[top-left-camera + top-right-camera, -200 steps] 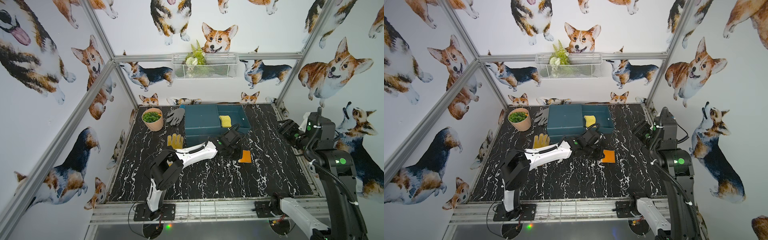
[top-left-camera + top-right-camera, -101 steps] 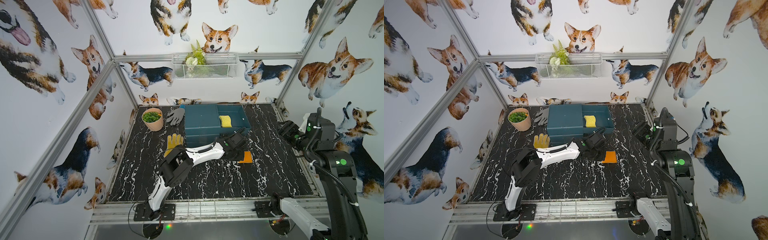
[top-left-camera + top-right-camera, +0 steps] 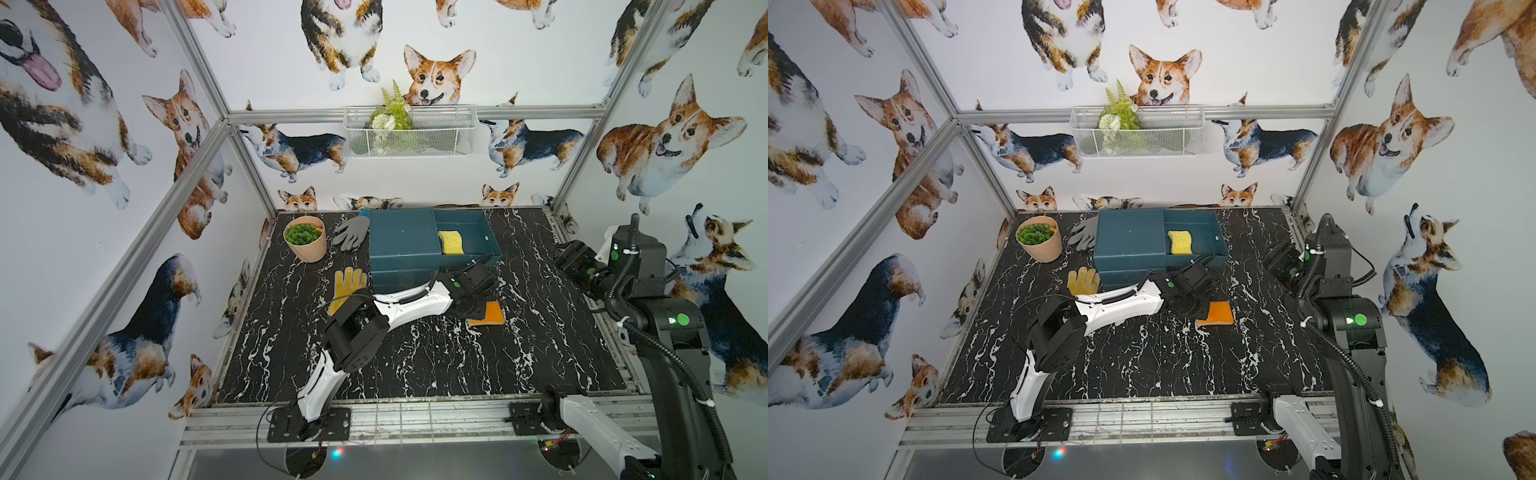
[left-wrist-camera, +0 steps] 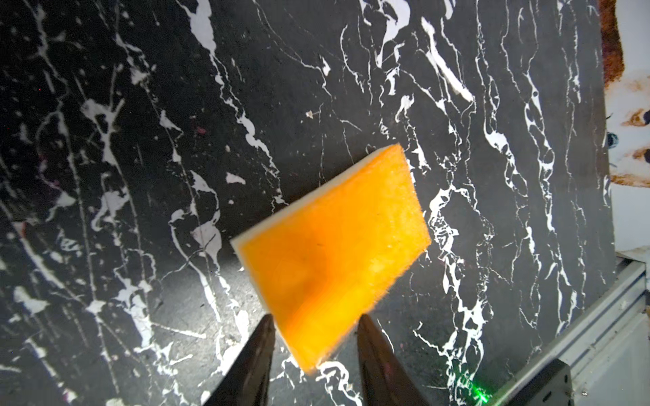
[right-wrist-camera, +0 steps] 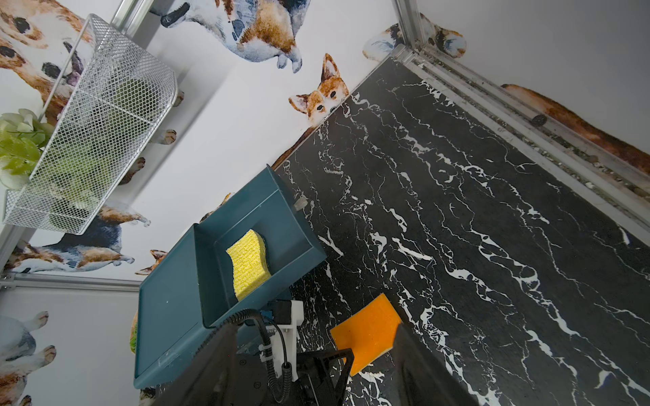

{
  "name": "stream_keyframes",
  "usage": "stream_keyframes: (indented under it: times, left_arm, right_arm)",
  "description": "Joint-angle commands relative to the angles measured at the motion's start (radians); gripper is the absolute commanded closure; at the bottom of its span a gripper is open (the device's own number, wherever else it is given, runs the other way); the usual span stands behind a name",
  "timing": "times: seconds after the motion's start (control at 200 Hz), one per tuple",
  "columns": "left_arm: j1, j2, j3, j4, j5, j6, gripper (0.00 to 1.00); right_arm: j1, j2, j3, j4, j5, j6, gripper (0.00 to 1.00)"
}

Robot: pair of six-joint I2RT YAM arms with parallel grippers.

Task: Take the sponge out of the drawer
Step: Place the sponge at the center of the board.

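An orange sponge point(image 3: 489, 312) point(image 3: 1220, 312) lies flat on the black marble table, in front of the teal drawer unit point(image 3: 405, 241). My left gripper point(image 4: 314, 320) stands over its near corner, jaws open, with one black fingertip point(image 4: 262, 337) on either side of the sponge point(image 4: 334, 253). A yellow sponge point(image 3: 451, 242) point(image 5: 249, 262) lies inside the pulled-out top drawer point(image 3: 492, 245). My right gripper point(image 5: 314, 327) hangs open and empty near the right wall point(image 3: 569, 257), pointing towards the drawer.
A pot of green plants point(image 3: 305, 241) and a grey glove point(image 3: 352, 232) sit left of the drawer unit. In front of them lies a yellow glove point(image 3: 347, 282). A wire basket point(image 3: 409, 131) hangs on the back wall.
My left gripper's jaws have opened over the orange sponge, which stays where it was on the table. The left elbow has shifted slightly right. The right arm has not moved.
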Motion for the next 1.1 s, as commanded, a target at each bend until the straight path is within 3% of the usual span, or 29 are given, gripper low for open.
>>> stream_keyframes:
  times: [0.0, 0.265, 0.345, 0.38, 0.395, 0.481, 0.601, 0.856, 1.096]
  left_arm:
    - [0.001, -0.008, 0.006, -0.045, -0.037, 0.013, 0.56]
    - [0.002, -0.096, 0.015, -0.034, -0.07, 0.104, 0.5]
    - [0.001, -0.169, 0.045, -0.055, -0.076, 0.171, 0.29]
    - [0.002, -0.204, 0.062, -0.071, -0.066, 0.202, 0.03]
    - [0.002, -0.22, 0.07, -0.08, -0.065, 0.214, 0.01]
    - [0.02, -0.277, 0.119, -0.13, 0.039, 0.288, 0.0]
    - [0.079, -0.351, 0.114, -0.183, 0.127, 0.281, 0.0]
    - [0.3, -0.45, 0.161, -0.321, 0.168, 0.342, 0.0]
    - [0.487, -0.44, 0.192, -0.327, 0.285, 0.384, 0.0]
  right_arm:
    - [0.001, 0.005, 0.0, 0.017, 0.011, 0.014, 0.29]
    - [0.0, 0.016, -0.01, 0.028, 0.005, 0.011, 0.3]
    - [-0.001, 0.028, -0.008, 0.029, 0.012, 0.0, 0.31]
    - [0.0, 0.035, -0.009, 0.034, 0.017, -0.003, 0.31]
    - [0.0, 0.037, -0.008, 0.037, 0.019, -0.003, 0.31]
    - [-0.001, 0.057, 0.001, 0.06, 0.017, -0.012, 0.32]
    - [-0.001, 0.11, 0.031, 0.088, -0.008, -0.033, 0.32]
    - [0.009, 0.31, 0.111, 0.137, -0.194, -0.092, 0.36]
    - [0.173, 0.551, 0.266, 0.093, -0.202, -0.204, 0.36]
